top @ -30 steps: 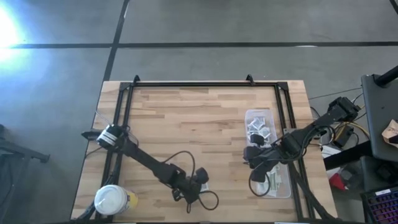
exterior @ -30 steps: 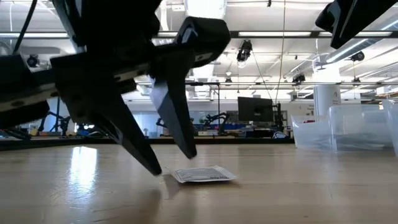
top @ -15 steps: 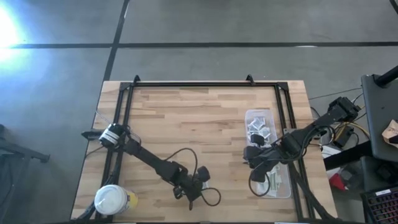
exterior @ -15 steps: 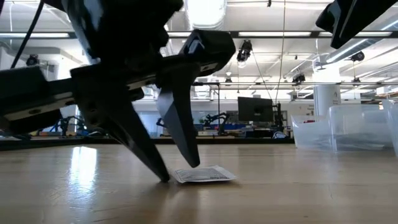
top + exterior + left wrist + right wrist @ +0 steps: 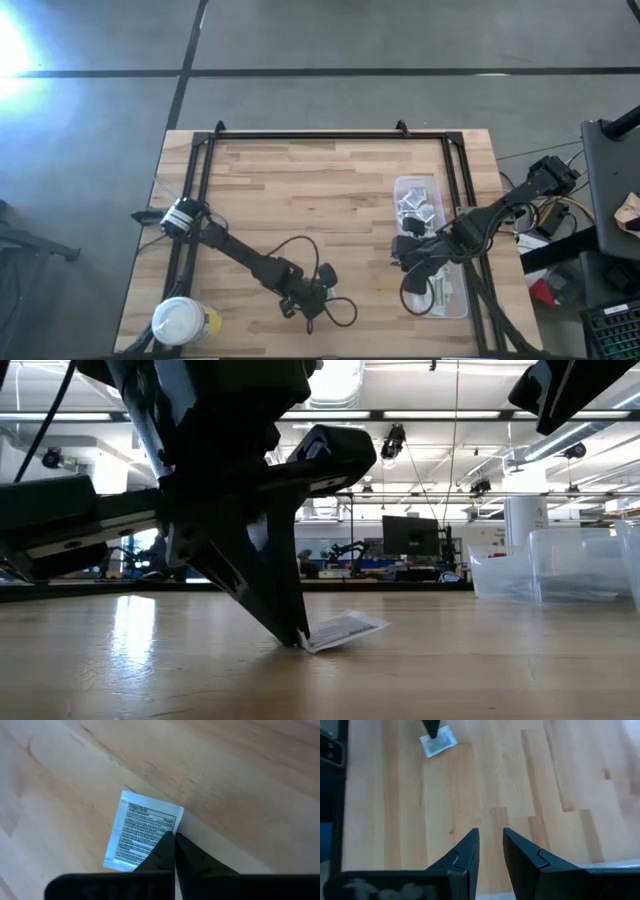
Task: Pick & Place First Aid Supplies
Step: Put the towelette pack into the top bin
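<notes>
Pale wood surface (image 5: 330, 190) with a black frame round its edge. Left pincer (image 5: 297, 638) is down at the near middle of the surface, fingers clenched together on one edge of a square white packet (image 5: 343, 630). The pinched edge sits at the fingertips; the packet's free end tilts up off the wood. Left wrist view: dark print on the packet's face, fingertips (image 5: 167, 851) meeting over one corner region.

Right pincer (image 5: 489, 844) hangs at the right side beside a clear tub (image 5: 428, 200), fingers slightly apart, nothing between them. Tub holds more packets (image 5: 415, 207); count not readable from above, and the arm covers part of it.

White-lidded jar (image 5: 180, 322) at near left corner.
</notes>
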Robot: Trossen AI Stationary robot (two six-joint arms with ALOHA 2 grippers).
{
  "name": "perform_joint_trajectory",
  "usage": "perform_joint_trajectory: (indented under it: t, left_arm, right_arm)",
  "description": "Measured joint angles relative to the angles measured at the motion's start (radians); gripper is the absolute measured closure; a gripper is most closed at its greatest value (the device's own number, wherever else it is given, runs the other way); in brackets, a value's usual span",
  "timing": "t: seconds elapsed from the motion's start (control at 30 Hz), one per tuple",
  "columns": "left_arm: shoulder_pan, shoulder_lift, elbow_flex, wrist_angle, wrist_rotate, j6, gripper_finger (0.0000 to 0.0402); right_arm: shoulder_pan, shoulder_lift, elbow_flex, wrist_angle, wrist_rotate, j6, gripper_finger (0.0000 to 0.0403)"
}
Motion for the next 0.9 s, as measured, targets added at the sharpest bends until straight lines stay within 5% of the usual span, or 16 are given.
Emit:
perform_joint_trajectory:
  t: [0.37,0.67,0.9]
  left_arm:
    - [0.005,-0.06,-0.001,0.041,-0.02,-0.181,0.0401]
    - [0.004,-0.131,0.0,0.08,0.001,-0.231,0.0401]
    - [0.012,-0.173,-0.01,0.154,0.061,-0.26,0.0401]
  right_arm:
    - [0.076,0.0,0.0,0.059,-0.099,-0.06,0.0335]
    - [0.142,0.0,-0.01,0.106,0.051,-0.074,0.0316]
    - [0.142,0.003,-0.026,0.214,0.055,-0.177,0.0286]
